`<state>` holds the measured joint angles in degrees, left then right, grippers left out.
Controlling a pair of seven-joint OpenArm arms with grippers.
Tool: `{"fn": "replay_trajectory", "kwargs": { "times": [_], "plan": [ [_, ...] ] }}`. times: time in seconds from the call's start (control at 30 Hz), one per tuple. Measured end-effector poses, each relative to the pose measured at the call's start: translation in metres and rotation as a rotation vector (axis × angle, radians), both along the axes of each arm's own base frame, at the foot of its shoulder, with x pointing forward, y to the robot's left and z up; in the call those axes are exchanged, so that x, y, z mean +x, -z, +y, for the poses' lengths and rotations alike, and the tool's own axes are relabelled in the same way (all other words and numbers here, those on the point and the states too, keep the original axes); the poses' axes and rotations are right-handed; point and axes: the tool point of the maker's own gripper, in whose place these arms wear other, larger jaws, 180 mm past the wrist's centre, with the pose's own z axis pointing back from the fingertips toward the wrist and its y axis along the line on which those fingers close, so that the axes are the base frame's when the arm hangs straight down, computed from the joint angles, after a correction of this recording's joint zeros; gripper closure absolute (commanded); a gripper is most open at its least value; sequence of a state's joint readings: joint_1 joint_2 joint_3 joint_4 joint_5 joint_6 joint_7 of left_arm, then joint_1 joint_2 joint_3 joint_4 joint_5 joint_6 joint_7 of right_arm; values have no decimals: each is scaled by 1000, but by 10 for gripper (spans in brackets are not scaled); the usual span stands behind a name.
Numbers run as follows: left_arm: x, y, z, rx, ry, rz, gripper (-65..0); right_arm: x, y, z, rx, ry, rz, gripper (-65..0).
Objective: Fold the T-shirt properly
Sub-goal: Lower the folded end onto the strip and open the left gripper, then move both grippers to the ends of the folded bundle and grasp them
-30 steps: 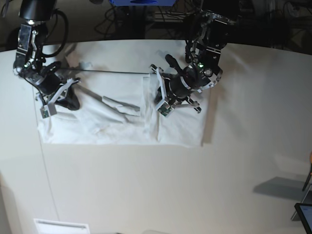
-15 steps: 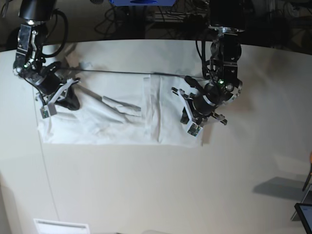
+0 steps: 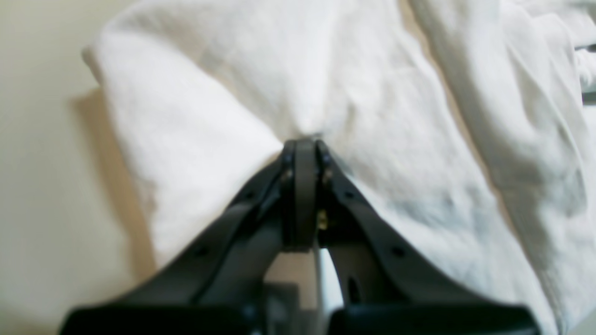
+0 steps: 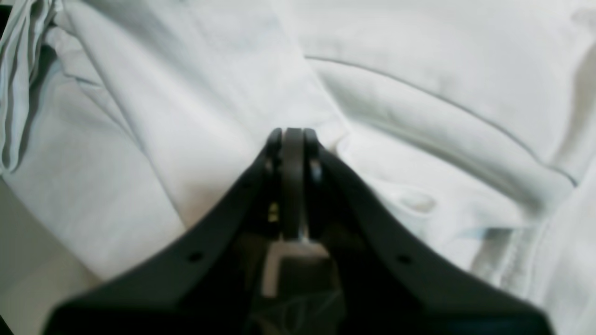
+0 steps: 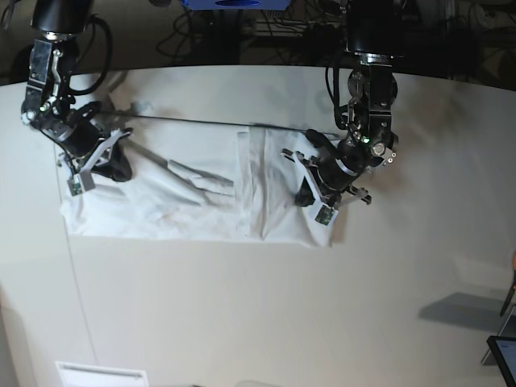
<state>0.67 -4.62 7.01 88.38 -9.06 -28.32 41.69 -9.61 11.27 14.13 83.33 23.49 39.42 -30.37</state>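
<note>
The white T-shirt lies spread and wrinkled across the table, with a lengthwise fold ridge near its middle. My left gripper rests on the shirt's right part near the front hem. In the left wrist view it is shut, and the cloth puckers toward its tips. My right gripper sits on the shirt's left end. In the right wrist view it is shut, with folds of cloth meeting its tips.
The pale table stretches toward the front. A white label lies at its front left edge, and a dark tablet shows at the far right. Cables and a blue object sit behind the table.
My left arm swung from the shirt's middle out to its right part and toward the front hem, and the right side now lies flatter. The right arm stayed where it was.
</note>
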Motion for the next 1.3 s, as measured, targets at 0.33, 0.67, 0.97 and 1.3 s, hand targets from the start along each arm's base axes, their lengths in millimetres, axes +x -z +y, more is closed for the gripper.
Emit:
{"fn": "replay_trajectory", "kwargs": {
  "times": [0.33,0.67,0.97,1.3],
  "plan": [
    [-11,6,22,40,-40,-26,0,-5,-38,11,-104,-70,-55,-340],
    [-22,7,54,57,-101,-23,0,7,-61,-86,-10,229,-13,-342],
    [-34,-13,76,243,-115,9,0,5,-43,-76,99,211,104,-342],
    [-48,-59,162,331,-386,-12,0,-2,-29,-79,206,209,174,-344]
  ]
}}
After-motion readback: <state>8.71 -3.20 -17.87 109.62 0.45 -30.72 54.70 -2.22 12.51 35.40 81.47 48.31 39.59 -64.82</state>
